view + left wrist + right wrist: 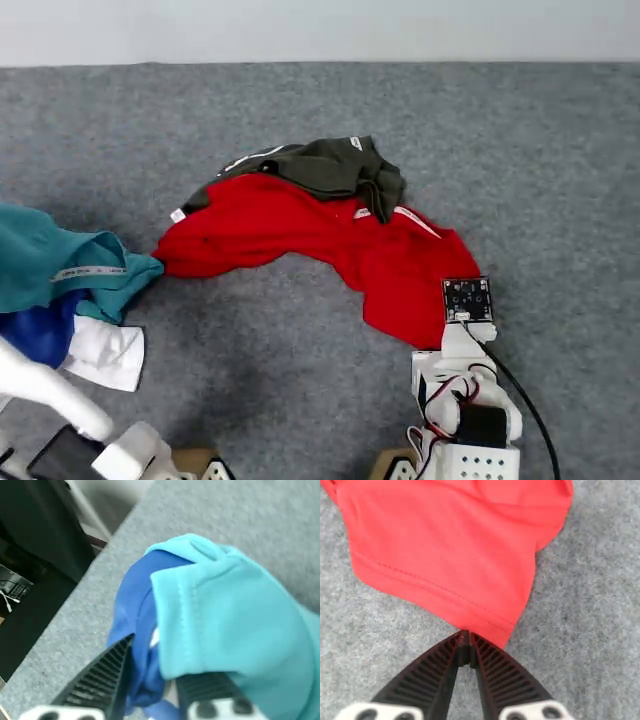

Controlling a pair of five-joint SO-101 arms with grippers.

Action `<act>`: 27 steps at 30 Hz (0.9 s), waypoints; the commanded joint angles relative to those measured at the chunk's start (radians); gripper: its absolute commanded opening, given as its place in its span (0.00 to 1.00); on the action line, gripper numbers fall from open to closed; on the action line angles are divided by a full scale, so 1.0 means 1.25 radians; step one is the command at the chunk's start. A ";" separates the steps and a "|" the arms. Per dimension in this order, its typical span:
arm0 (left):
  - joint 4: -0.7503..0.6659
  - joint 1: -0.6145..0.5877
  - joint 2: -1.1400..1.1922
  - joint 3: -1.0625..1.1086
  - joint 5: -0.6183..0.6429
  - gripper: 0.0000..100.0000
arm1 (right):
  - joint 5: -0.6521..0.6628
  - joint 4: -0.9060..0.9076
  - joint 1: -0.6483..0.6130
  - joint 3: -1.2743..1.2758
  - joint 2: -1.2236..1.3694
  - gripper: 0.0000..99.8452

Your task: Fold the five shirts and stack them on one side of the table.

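At the hem of the red shirt [455,545], the right pincer [465,641] has its jaws pressed together, the tips only touching the very edge of the cloth. Seen from above, this shirt sprawls in a long, crumpled band across the middle of the grey desk [520,150], and its lower corner runs down to the right arm. A dark olive shirt [320,165] lies bunched on the red one's far edge, overlapping it.

Over at the desk's left side, the left pincer [150,682] stands with its jaws apart. Folds of the blue shirt [131,610] sit between them, and the teal shirt [225,615] rests against one finger. The teal shirt is draped over the blue one, and its sleeve end meets the left tip of the red shirt. A white shirt [105,355] lies flat just beside the blue one, partly tucked under it, toward the near edge of the desk.
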 commanded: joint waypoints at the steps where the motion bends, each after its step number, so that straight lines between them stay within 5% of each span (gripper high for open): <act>1: -0.017 0.007 -0.045 0.003 -0.014 0.26 | 0.002 0.004 -0.002 0.011 -0.007 0.01; 4: 0.017 0.021 -0.045 -0.012 -0.017 0.37 | 0.002 0.004 -0.002 0.011 -0.007 0.01; 10: 0.123 0.147 -0.045 -0.057 -0.052 0.37 | 0.002 0.004 -0.002 0.011 -0.007 0.01; 18: 0.225 0.481 -0.036 -0.061 -0.036 0.37 | 0.002 0.004 -0.002 0.011 -0.007 0.01; 27: 0.075 0.795 0.169 0.014 0.070 0.37 | 0.002 0.004 -0.002 0.011 -0.007 0.01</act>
